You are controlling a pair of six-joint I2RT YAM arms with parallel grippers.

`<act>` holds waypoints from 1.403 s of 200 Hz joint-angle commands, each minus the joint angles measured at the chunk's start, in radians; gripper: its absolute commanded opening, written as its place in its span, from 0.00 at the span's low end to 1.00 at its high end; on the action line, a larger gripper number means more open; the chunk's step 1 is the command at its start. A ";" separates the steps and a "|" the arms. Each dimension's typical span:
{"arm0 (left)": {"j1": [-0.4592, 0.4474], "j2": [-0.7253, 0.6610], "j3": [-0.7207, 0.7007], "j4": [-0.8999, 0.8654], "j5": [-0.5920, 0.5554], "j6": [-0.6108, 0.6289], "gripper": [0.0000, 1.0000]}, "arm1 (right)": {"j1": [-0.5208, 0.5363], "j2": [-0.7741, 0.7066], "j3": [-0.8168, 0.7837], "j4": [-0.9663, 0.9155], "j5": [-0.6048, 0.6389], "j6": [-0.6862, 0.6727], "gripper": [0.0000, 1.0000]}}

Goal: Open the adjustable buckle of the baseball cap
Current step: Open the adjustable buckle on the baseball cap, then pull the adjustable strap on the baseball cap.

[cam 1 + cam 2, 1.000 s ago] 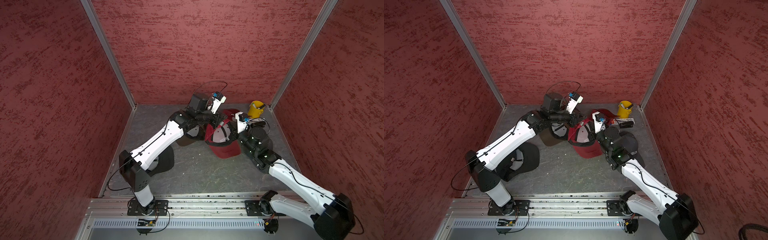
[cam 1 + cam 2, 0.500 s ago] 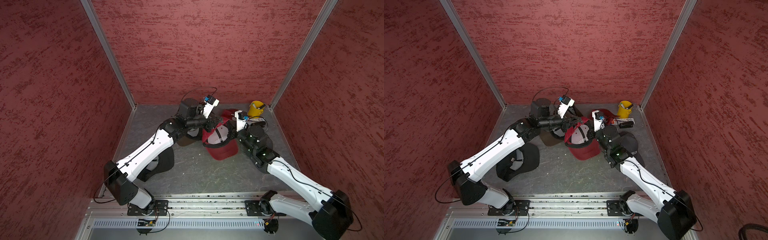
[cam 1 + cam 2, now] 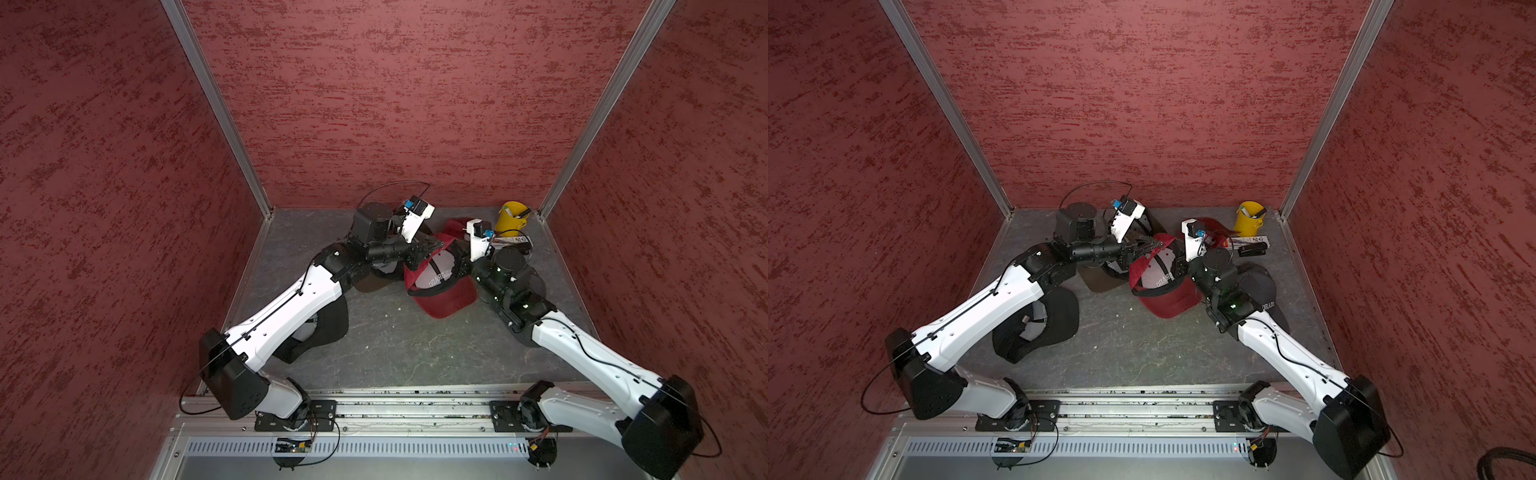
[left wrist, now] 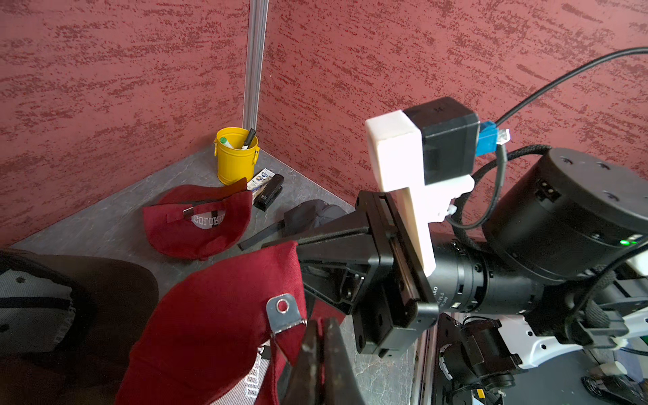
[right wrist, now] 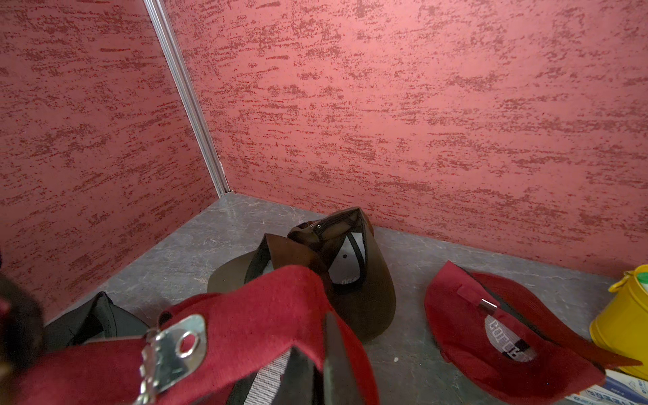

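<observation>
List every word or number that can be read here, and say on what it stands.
"ORAD", ends hidden: on the dark cap on the robot's right.
"COLOR", rest cut off: on the white lining of the lying red cap.
Lining print of the held red cap: reversed, not surely readable.
Print on the packet beside the yellow bucket: too small.

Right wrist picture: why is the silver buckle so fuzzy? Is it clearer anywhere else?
Right wrist view: the buckle seems very close to the lens, so it blurs and glares white. Left wrist view: the same buckle and the red cap look sharp.
</observation>
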 commanded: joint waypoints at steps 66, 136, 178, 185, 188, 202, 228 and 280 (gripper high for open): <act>-0.007 -0.023 0.004 0.063 -0.027 -0.028 0.56 | -0.017 0.020 0.040 0.003 -0.020 0.065 0.00; 0.080 -0.133 -0.117 0.084 -0.056 -0.027 0.64 | -0.017 0.024 0.079 -0.022 -0.053 0.077 0.00; 0.069 -0.129 -0.207 0.116 0.013 0.017 0.54 | -0.018 0.025 0.112 -0.045 -0.090 0.056 0.00; 0.063 -0.125 -0.214 0.125 0.015 0.031 0.53 | -0.017 0.026 0.117 -0.047 -0.104 0.053 0.00; 0.061 -0.122 -0.217 0.128 0.016 0.036 0.53 | -0.017 0.026 0.120 -0.047 -0.111 0.052 0.00; 0.053 -0.106 -0.217 0.142 0.020 0.057 0.52 | -0.019 0.028 0.126 -0.049 -0.138 0.051 0.00; 0.050 -0.071 -0.219 0.188 0.040 0.067 0.56 | -0.018 0.031 0.136 -0.051 -0.181 0.050 0.00; 0.047 -0.008 -0.223 0.254 0.044 0.084 0.59 | -0.018 0.024 0.140 -0.061 -0.221 0.052 0.00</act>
